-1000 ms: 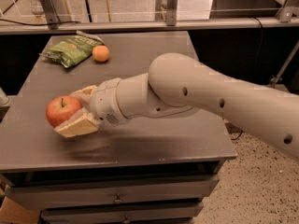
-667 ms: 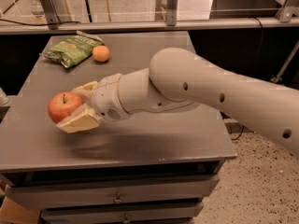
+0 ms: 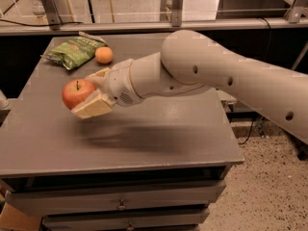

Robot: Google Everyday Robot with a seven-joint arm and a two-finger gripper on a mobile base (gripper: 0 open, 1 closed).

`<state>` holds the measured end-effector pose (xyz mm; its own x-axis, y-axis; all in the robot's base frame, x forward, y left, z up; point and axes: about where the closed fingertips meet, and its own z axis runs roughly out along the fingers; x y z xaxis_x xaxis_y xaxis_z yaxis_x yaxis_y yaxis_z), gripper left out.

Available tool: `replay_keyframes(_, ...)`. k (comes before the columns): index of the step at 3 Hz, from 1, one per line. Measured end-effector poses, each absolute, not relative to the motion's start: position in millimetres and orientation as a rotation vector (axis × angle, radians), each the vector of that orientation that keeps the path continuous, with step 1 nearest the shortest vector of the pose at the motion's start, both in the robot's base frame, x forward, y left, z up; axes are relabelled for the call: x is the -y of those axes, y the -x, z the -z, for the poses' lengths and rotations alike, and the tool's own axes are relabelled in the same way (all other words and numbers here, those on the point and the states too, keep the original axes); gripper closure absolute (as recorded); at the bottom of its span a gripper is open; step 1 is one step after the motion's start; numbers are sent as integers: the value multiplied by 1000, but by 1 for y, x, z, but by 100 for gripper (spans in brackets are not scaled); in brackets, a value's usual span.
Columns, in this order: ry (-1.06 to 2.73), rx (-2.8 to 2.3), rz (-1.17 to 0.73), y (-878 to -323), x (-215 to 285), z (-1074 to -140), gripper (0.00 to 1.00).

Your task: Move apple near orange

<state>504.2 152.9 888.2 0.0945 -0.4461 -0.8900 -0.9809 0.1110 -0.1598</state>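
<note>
The red apple (image 3: 77, 92) with its short dark stem is held in my gripper (image 3: 84, 93), lifted above the left part of the grey table (image 3: 159, 134). The cream fingers (image 3: 94, 107) are closed around the apple from the right side. The small orange (image 3: 104, 55) rests on the table at the back left, up and to the right of the apple, well apart from it. My large white arm reaches in from the right.
A green chip bag (image 3: 74, 51) lies at the table's back left, touching the orange's left side. The table has drawers below its front edge. A metal rail and frame run behind the table. Speckled floor lies to the right.
My gripper has carried the apple upward and toward the back of the table, closer to the orange. The orange and chip bag have not moved.
</note>
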Motion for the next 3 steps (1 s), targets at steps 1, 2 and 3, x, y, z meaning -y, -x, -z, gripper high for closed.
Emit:
replay_keyframes(1,1442,-1517,-717,-539,-132,-890,100)
replay_keyframes(2,1394,-1551,-686,-575,-107,-887,100)
replay_keyframes(3,1346,-1567,-655,-612,-85,-891,100)
